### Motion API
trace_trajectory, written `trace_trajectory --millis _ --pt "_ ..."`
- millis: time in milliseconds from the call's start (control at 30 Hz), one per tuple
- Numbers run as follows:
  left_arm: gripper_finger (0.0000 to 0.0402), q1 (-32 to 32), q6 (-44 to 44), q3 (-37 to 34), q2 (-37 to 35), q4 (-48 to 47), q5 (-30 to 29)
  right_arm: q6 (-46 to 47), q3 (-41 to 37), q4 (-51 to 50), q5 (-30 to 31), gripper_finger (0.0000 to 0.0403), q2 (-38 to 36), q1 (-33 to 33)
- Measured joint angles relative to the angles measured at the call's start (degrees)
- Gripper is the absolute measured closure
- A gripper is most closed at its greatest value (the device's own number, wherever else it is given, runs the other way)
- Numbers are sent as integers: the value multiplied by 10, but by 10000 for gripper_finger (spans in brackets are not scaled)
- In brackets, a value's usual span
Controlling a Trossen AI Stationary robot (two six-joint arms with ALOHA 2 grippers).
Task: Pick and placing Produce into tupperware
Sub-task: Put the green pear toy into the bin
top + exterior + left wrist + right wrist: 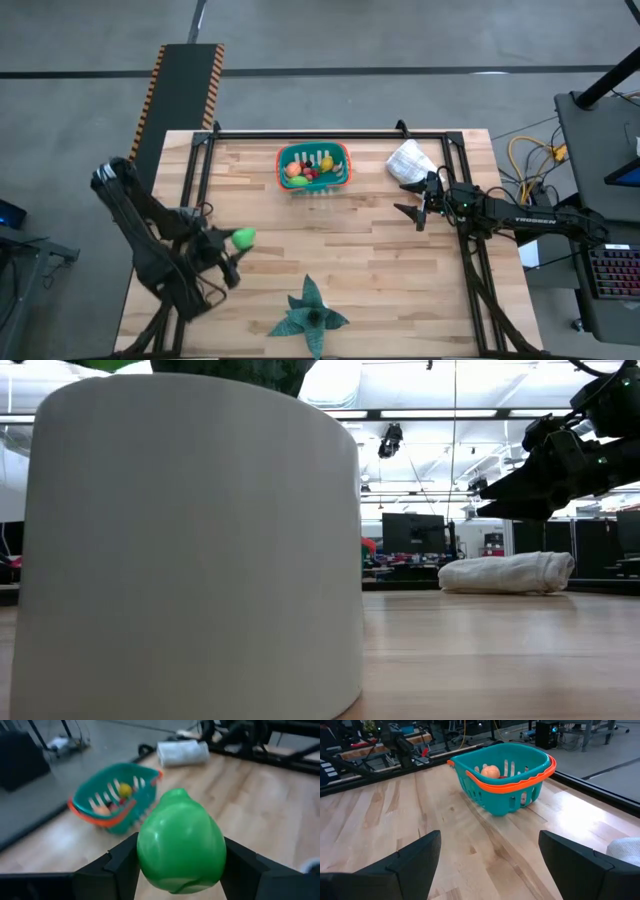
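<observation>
Your left gripper (180, 870) has its jaws clamped on a glossy green produce piece (180, 847), smooth, rounded and a little pear-shaped, with its narrower end pointing away from the wrist. In the high view the same green piece (243, 237) sits at the tip of the left gripper (232, 245), over the left middle of the desk (400, 290). It is lifted clear of the wood.

What your next move turns on is this: the tupperware (314, 166) lies farther away and to the right of those jaws, near the far edge of the desk at its middle. It is a teal tub with an orange-red rim and slotted walls, and its long side runs left to right. Several small produce pieces already lie inside it, orange, red, yellow and green. You will probably need to carry the green piece up over the near rim before letting go, since that rim stands proud of the wood.

Your right gripper (412, 203) hangs over the right side of the desk with its jaws spread wide and nothing between them, just right of the tub. That arm is nearer the tub, but it holds nothing.

Beyond it, at the far right, lies a wrinkled white cloth towel (411, 159). A dark green star-shaped leafy thing (310, 315) stands at the near edge, well clear of the path.
</observation>
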Motion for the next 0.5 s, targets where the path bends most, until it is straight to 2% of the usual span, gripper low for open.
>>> trace_trajectory --millis 100,300,500 --pt "202 29 57 -15 -46 5 -22 0 0 0 0 76 0 0" --pt "202 102 156 -49 -123 19 -24 0 0 0 0 76 0 0" --pt "202 162 337 -97 -197 159 -24 0 0 0 0 76 0 0"
